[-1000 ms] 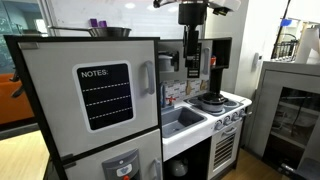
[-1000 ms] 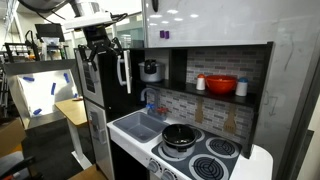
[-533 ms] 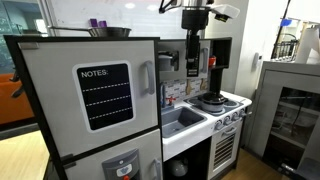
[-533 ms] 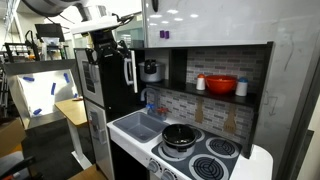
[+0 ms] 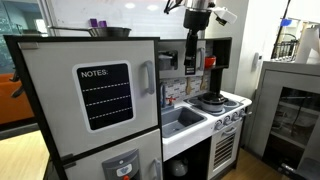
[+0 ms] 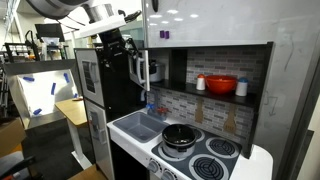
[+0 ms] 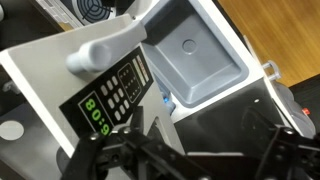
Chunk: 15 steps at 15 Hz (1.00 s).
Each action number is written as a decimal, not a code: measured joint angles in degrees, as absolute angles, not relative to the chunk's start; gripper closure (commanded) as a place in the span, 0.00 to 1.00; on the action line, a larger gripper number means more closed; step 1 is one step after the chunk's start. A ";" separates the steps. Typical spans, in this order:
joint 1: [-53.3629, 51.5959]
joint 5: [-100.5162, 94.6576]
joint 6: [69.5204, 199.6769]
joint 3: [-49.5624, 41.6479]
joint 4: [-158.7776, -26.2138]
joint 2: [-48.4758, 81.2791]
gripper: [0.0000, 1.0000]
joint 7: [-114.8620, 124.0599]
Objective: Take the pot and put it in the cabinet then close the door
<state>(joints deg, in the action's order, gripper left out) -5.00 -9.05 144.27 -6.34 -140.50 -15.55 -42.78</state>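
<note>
Cabinet (image 6: pixel 168 68) stands with its door (image 7: pixel 110 88) swung ajar, close in front of the end effector (image 6: pixel 127 50), whose fingers are spread wide and hold nothing. Pot (image 6: pixel 180 134) sits on the stove (image 6: pixel 215 160), well below and apart from the end effector.

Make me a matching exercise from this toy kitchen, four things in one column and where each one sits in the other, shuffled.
1 red round bowl
2 black round pan
3 shiny steel saucepan
4 black NOTES chalkboard

A on the large grey door
B on the white stove top
C on the recessed shelf
D on top of the tall grey unit

Pairs: 1-C, 2-B, 3-D, 4-A
</note>
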 measured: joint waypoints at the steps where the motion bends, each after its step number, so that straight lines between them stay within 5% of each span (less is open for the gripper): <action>1: -4.99 -8.81 145.32 -6.54 -140.55 -15.23 0.00 -42.78; 15: -5.53 7.82 156.63 -8.38 -140.90 -11.55 0.00 -53.63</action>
<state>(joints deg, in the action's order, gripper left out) -5.53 7.82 156.63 -8.38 -140.90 -11.55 -53.63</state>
